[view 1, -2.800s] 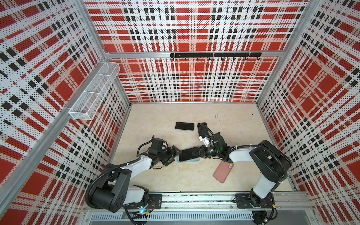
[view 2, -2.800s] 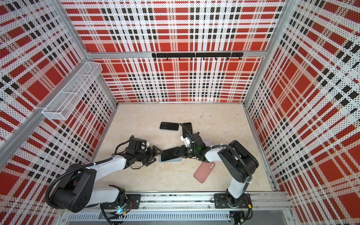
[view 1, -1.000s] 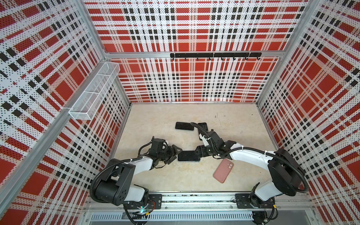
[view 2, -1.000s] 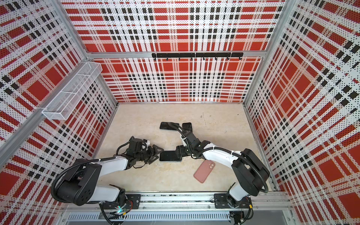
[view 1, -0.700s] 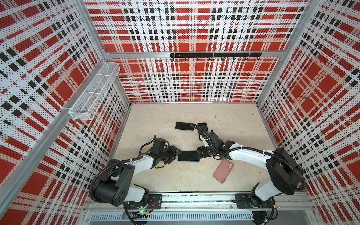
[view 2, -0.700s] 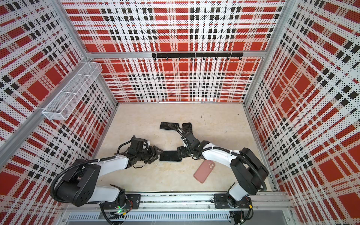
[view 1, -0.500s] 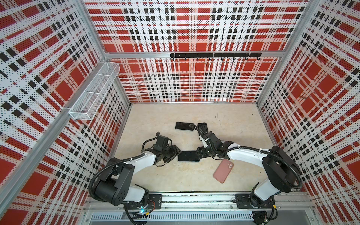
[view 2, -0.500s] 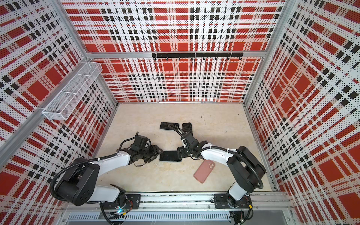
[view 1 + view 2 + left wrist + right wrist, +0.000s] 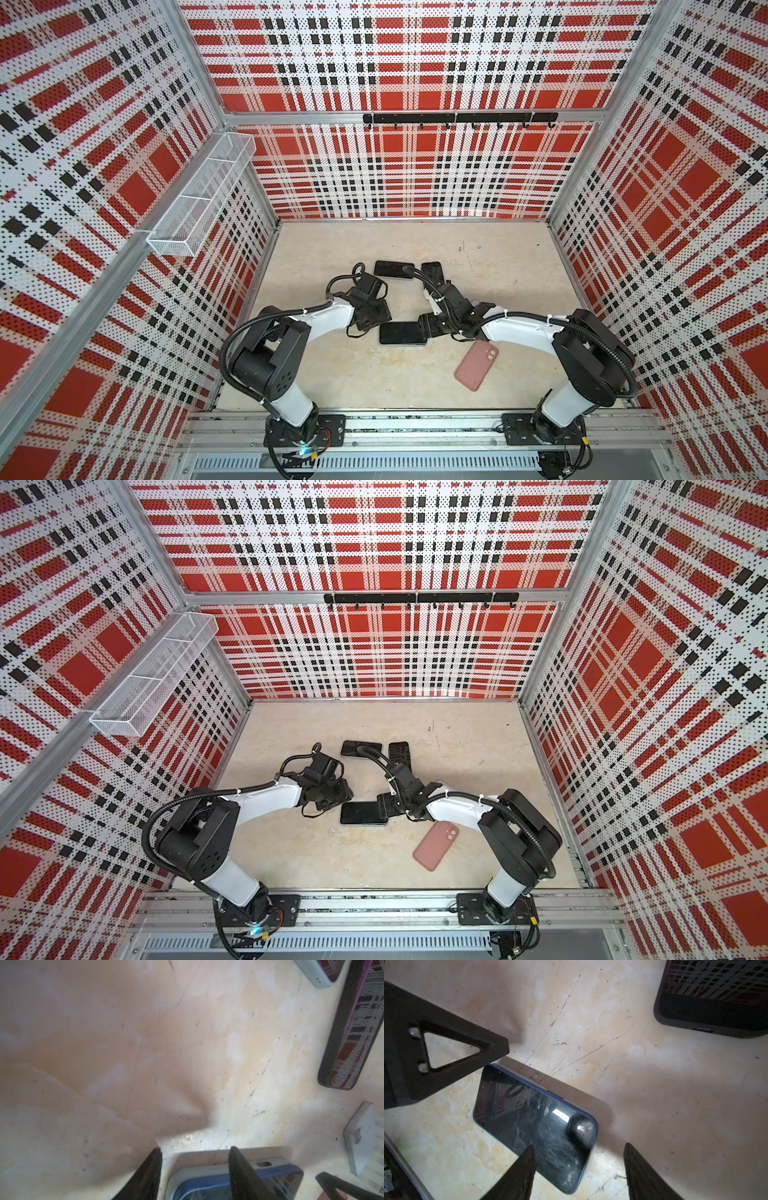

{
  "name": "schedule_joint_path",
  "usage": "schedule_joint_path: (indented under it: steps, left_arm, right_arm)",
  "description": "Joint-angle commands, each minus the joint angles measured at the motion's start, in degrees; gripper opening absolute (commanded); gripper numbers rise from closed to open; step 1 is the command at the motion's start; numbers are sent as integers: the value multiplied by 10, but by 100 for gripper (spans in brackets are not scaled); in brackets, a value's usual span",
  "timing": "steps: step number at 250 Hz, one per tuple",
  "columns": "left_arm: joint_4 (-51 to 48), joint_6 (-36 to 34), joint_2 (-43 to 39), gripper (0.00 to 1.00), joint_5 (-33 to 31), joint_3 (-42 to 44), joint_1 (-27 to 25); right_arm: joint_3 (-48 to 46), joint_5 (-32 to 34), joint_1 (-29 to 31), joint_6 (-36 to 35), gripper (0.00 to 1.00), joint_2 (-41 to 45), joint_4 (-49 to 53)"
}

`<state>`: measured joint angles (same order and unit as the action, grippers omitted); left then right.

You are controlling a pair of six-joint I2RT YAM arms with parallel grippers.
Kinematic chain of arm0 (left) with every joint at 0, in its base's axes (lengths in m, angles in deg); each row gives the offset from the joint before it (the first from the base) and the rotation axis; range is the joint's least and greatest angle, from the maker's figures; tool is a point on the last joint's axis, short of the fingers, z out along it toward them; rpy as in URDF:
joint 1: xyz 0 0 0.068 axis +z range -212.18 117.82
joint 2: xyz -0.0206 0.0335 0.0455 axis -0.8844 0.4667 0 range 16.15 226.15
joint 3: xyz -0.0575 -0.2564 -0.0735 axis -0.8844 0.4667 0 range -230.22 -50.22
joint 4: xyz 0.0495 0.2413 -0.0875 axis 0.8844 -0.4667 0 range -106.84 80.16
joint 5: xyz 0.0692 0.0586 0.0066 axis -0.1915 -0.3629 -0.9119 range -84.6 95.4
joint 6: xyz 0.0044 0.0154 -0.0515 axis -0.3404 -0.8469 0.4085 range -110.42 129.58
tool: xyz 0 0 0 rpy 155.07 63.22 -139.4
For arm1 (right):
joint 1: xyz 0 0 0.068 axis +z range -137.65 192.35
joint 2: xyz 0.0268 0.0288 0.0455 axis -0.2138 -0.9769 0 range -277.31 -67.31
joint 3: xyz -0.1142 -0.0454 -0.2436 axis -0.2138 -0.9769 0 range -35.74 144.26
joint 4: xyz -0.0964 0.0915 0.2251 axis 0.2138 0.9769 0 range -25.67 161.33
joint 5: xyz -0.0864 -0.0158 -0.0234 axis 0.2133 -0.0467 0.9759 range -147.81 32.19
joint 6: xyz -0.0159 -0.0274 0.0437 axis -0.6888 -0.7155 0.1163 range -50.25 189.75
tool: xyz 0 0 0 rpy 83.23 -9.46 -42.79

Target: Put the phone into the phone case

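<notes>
The phone (image 9: 401, 333) (image 9: 363, 813) lies flat, dark screen up, mid-table. In the left wrist view its blue edge (image 9: 218, 1180) sits inside the pale grey rim of the phone case (image 9: 187, 1169). My left gripper (image 9: 376, 322) (image 9: 195, 1151) is open at the phone's left end. That corner lies between the fingers, and one finger (image 9: 241, 1169) overlaps the phone. My right gripper (image 9: 428, 326) (image 9: 579, 1149) is open at the right end. The end of the phone (image 9: 535, 1126) reaches between its fingertips.
A pink case (image 9: 476, 365) (image 9: 436, 845) lies camera side up to the front right. Two dark phones (image 9: 393, 269) (image 9: 432, 274) lie behind the grippers; a dark one (image 9: 716, 1001) is close to the right arm. A mesh basket (image 9: 199, 199) hangs on the left wall.
The phone was tilted in the right gripper 2.8 s ago and has lain flat for the last second. The left wrist swung toward the back and its jaws narrowed. The right gripper opened and moved a little lower.
</notes>
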<state>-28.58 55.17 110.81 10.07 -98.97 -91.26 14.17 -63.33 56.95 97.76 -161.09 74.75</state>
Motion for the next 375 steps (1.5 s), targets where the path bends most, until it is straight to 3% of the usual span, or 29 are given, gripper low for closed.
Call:
schedule_joint_path:
  steps: [1,32,148,234,326,375]
  left_arm:
    - [-110,-14,44,48,-58,39,-16]
    - [-112,-1,41,38,-72,65,-27]
    - [-96,52,51,39,-171,122,-82]
    - [-30,68,5,58,-140,158,-89]
    - [-102,50,-123,56,-127,133,-77]
    - [-112,43,-140,54,-118,140,-72]
  right_arm:
    - [-7,2,-2,-11,69,20,-25]
    - [-9,1,-7,-13,69,30,-26]
    - [-22,2,-9,-6,69,61,-22]
    - [-29,1,-9,0,69,78,-15]
    - [-81,-46,-24,45,81,56,-79]
    - [-90,-91,-27,64,81,29,-121]
